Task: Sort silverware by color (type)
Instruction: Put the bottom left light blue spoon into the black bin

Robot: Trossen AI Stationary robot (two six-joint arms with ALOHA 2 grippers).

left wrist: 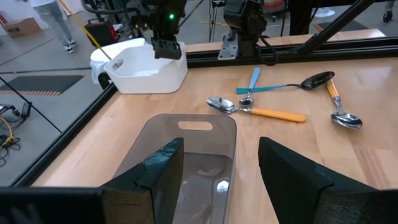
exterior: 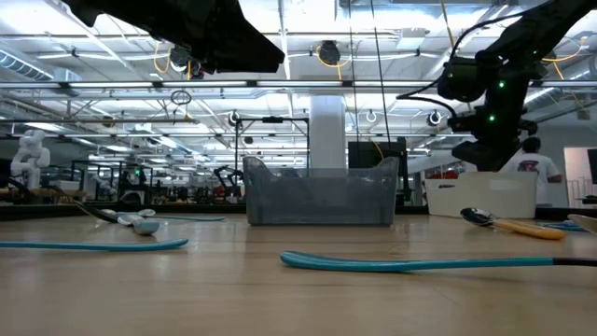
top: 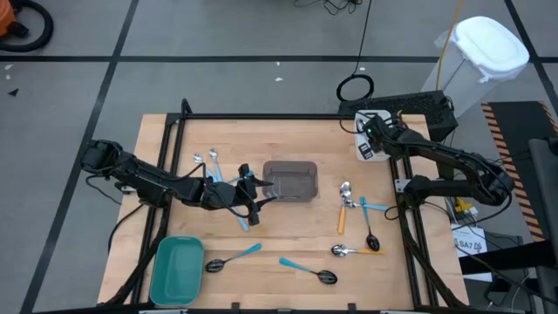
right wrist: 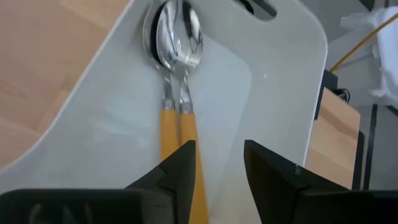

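Right wrist view: right gripper (right wrist: 214,165) fingers apart over white bin (right wrist: 273,74); left gripper (left wrist: 217,168) fingers apart; no legible writing.

Two orange-handled silver spoons (right wrist: 176,93) lay side by side just beneath the right gripper (right wrist: 217,171); others (top: 356,228) lay scattered well away.

Pale wood table (top: 296,235), black-framed; teal tray (top: 177,270) at one corner, smoky grey see-through bin (top: 289,180) mid-table, white bin (right wrist: 273,81) holding two silver-bowled, orange-handled spoons (right wrist: 177,81). Scattered over the wood: light-blue handles (top: 296,264) with dark bowls, orange handles (left wrist: 277,114) with shiny silver bowls. Dark, near-black arms (top: 166,183) and fingers (left wrist: 292,177) throughout; grey floor (top: 261,78) crossed by black lines.
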